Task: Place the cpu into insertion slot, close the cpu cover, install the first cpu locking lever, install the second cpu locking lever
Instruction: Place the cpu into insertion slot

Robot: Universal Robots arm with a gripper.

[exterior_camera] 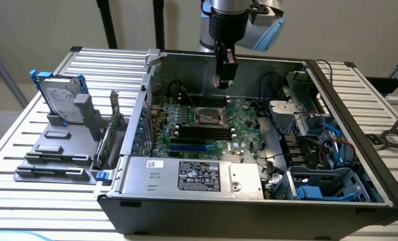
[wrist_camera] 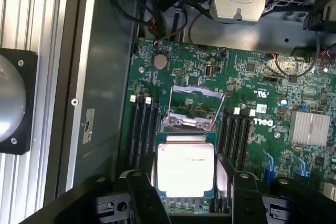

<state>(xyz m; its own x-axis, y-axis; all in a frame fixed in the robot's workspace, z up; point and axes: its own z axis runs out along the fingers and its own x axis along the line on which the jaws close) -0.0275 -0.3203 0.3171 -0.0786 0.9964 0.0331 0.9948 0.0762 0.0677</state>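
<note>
Exterior view, starting at its left: a hard drive (exterior_camera: 59, 95) standing upright in a grey rack (exterior_camera: 58, 145) on the slatted metal table (exterior_camera: 24, 201), just beside the open computer case (exterior_camera: 252, 221). Inside the case, past its left wall, the green board (exterior_camera: 242, 118). Near the board's middle, the socket (exterior_camera: 209, 114), dark centre uncovered, with a row of black memory sticks (exterior_camera: 202, 133) just in front of it. Nearer the camera, a silver power supply box (exterior_camera: 192, 175) with a white label. Above the socket and well clear of the board, the gripper (exterior_camera: 224, 83), hanging straight down from the arm. Further towards the view's right, a bundle of blue cables (exterior_camera: 333, 131) near the case's right wall.

Wrist view: black fingers (wrist_camera: 144, 192) pinching the chip (wrist_camera: 186, 167) by two opposite edges. Silvery top turned to the camera, held level over the board. Just beyond the chip, the cover frame (wrist_camera: 189, 123) swung open, with green board showing through its window. Memory sticks in rows on either side of the chip. Socket mostly hidden behind the chip here. Chip not yet seated in the socket, cover frame not yet shut.
</note>
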